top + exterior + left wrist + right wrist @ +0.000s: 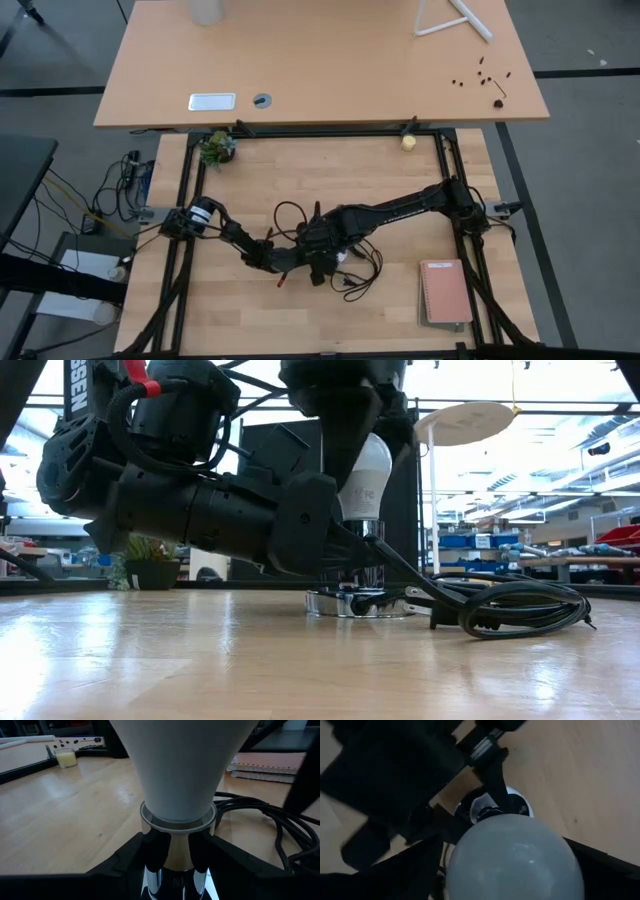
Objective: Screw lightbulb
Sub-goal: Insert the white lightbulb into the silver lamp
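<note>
**Bulb upright over the socket, both grippers closed in on it**

The lightbulb [364, 475] stands with its long axis vertical, round white dome up and screw base down, seated in the chrome collar of the socket [358, 603] on the table [200, 660]. The left gripper [175, 855] reaches in low and level; its two fingers [155, 852] clench the shiny collar just under the bulb's neck. The right gripper [350, 430] comes down from above, with the dome [512, 857] between its fingers; whether they press the glass cannot be told, since only dark edges show beside it. In the high view the arms cover the bulb entirely. The screw thread is hidden inside the collar. A black cord [510, 608] coils just beside the socket, on the far side from the left gripper.
</note>
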Controlling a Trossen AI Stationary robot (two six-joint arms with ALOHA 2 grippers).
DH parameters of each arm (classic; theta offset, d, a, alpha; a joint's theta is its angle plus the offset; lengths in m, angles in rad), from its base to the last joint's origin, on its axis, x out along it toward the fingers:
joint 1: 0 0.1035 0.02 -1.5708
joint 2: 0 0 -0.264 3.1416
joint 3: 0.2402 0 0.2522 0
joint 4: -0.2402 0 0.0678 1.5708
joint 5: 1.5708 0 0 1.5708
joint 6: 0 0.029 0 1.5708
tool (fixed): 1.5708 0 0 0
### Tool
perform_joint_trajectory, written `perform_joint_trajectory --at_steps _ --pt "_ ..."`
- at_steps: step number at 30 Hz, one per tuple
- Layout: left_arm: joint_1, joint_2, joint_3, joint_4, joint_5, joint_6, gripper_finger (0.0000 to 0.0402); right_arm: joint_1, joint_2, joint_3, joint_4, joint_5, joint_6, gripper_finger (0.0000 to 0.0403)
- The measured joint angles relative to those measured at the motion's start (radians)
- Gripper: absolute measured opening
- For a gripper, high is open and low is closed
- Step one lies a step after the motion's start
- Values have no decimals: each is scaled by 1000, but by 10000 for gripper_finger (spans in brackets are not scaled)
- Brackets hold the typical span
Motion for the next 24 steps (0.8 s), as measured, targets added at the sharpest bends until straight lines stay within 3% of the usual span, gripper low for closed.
perform_joint_trajectory --at_steps 24 --pt "-1 -1 0 -4 5 0 185 25 -2 2 -14 0 -1200 374"
